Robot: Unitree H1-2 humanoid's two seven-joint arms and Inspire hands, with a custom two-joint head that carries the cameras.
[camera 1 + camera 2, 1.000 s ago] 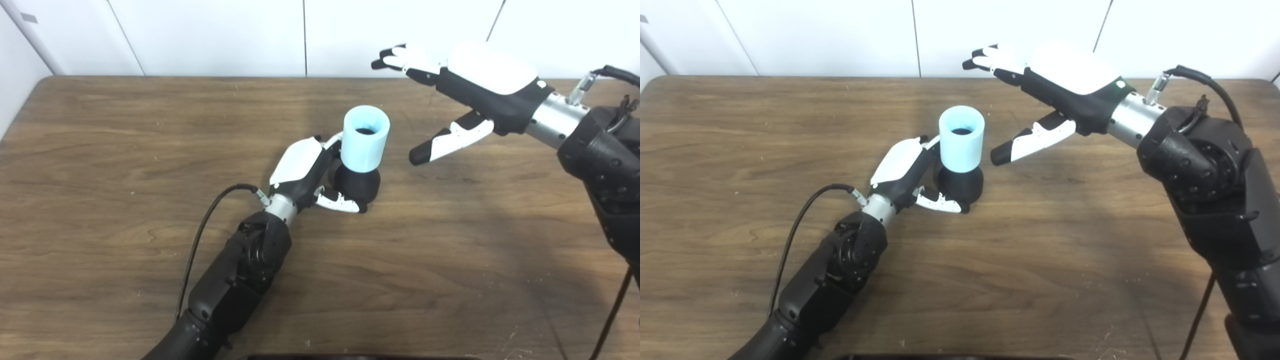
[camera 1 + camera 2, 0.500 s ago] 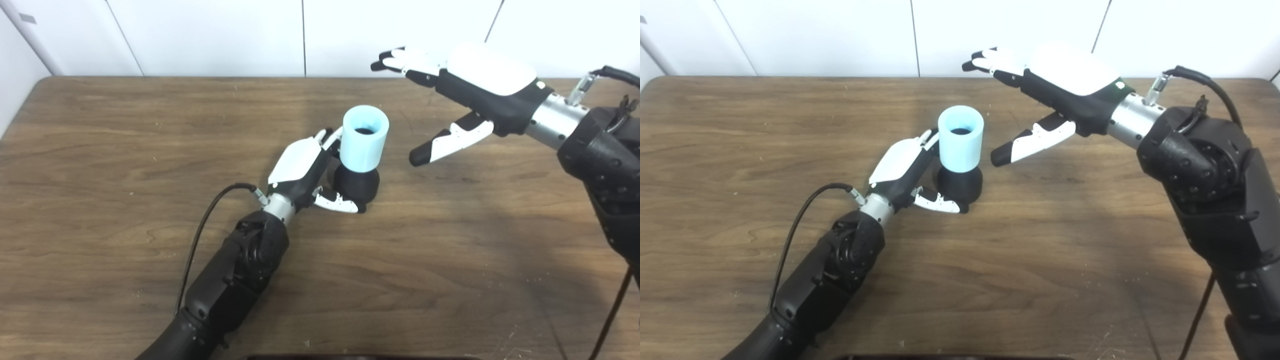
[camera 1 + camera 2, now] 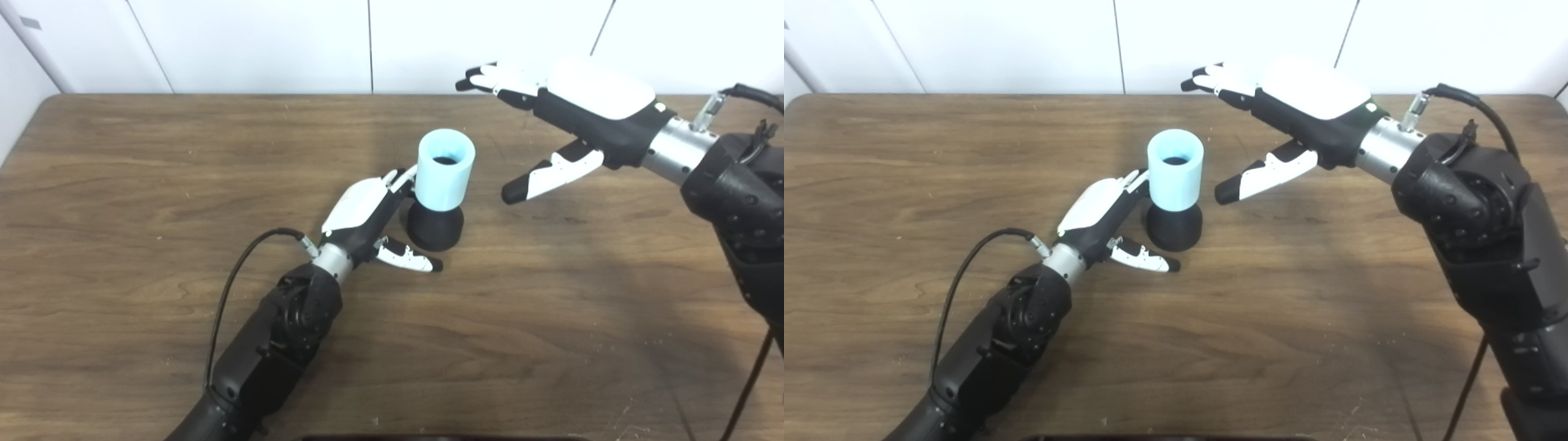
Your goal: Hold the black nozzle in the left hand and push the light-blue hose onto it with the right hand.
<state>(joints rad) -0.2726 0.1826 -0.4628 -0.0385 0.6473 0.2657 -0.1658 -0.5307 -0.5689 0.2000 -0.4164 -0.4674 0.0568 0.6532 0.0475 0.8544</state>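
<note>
The black nozzle (image 3: 435,226) stands upright on the wooden table (image 3: 122,184) near its middle. The light-blue hose (image 3: 445,168), a short wide tube, sits pushed over its top. My left hand (image 3: 367,220) is open just left of the nozzle, fingers apart and off it, thumb (image 3: 407,260) lying in front of its base. My right hand (image 3: 569,116) is open and raised to the right of the hose, fingers spread, holding nothing. Both hands show in the right eye view too, the left hand (image 3: 1102,214) and the right hand (image 3: 1292,116).
A white wall (image 3: 245,43) runs along the table's far edge. A black cable (image 3: 239,288) loops from my left wrist over the table. My right forearm (image 3: 735,202) fills the right side.
My left hand has let go of the nozzle and drawn back toward me, fingers opening. The nozzle with the hose stays standing. My right hand has barely moved.
</note>
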